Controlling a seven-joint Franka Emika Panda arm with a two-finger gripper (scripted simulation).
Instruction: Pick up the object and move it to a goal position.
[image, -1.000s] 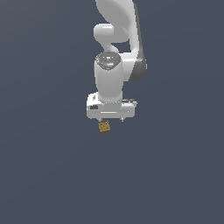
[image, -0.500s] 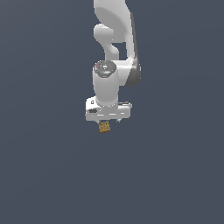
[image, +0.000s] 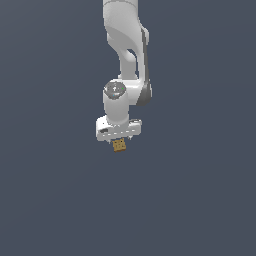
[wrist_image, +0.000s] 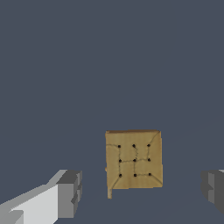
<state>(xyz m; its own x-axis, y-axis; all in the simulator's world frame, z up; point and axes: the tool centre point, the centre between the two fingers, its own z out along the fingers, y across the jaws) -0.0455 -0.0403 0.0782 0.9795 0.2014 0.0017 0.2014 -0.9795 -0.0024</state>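
We hang our white two-fingered gripper (image: 118, 140) straight down over the small tan-brown, cracker-like square block with dark spots (image: 119, 145), near the middle of the plain dark grey surface (image: 200, 200) and well away from all its edges and corners. In the wrist view the block (wrist_image: 133, 160) lies between our grey finger pads (wrist_image: 70, 194), with clear grey surface showing on either side of it, so the jaws stand wide and touch nothing. We judge this placement deliberate: centred above the block and straddling it, the fingers can come down and close on two opposite sides. From the exterior view we cannot tell how much height separates the fingertips from the surface. No container appears in either view, and no marker for the goal position is visible either.
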